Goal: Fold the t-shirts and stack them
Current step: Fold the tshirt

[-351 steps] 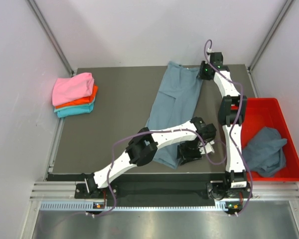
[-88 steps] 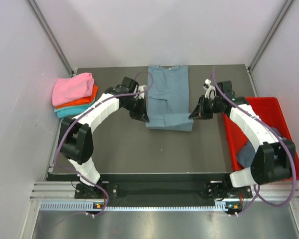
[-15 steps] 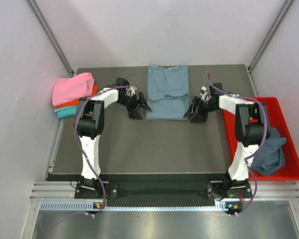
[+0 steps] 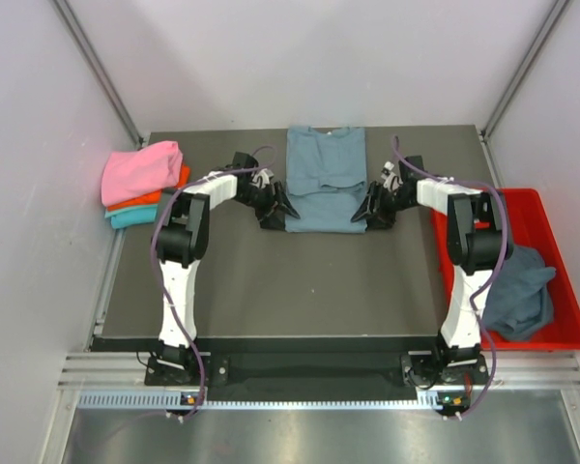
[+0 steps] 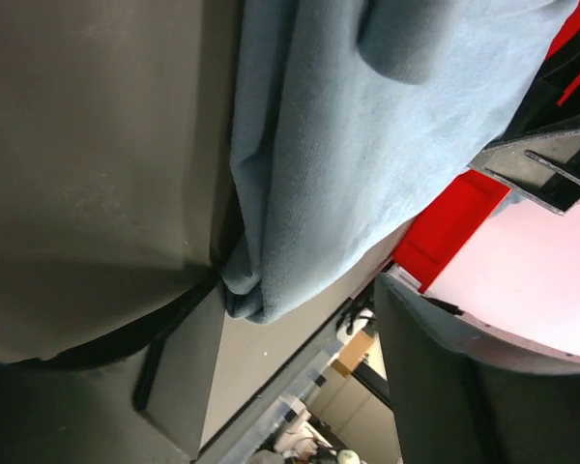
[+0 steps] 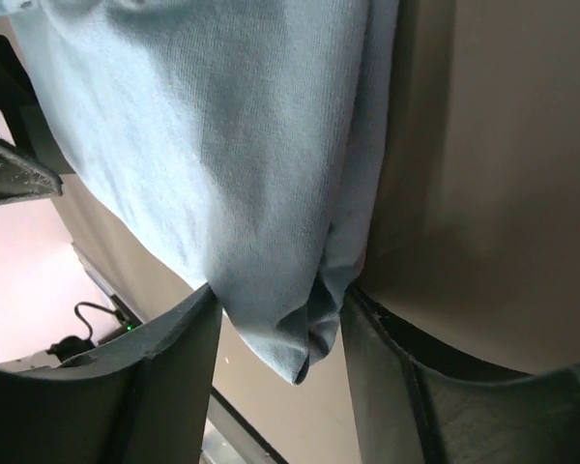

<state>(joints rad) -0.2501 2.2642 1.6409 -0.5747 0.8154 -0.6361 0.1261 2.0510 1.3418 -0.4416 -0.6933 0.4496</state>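
3 shirts [image 4: 143, 184] stacked; blue shirt [image 4: 324, 188] half-folded; tray shirt [image 4: 522, 290] waiting; left claw [image 4: 278, 206] spread; right claw [image 4: 372, 208] astride corner, pinch unclear.

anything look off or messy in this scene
Nothing damaged or spilled. One crumpled t-shirt lies heaped in the red tray at the right, unfolded, unlike the flat t-shirt on the table. The pink, orange and teal stack at the left edge sits slightly uneven.

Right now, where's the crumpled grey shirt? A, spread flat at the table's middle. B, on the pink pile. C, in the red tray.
C: the crumpled shirt lies bunched in the red tray at the right.
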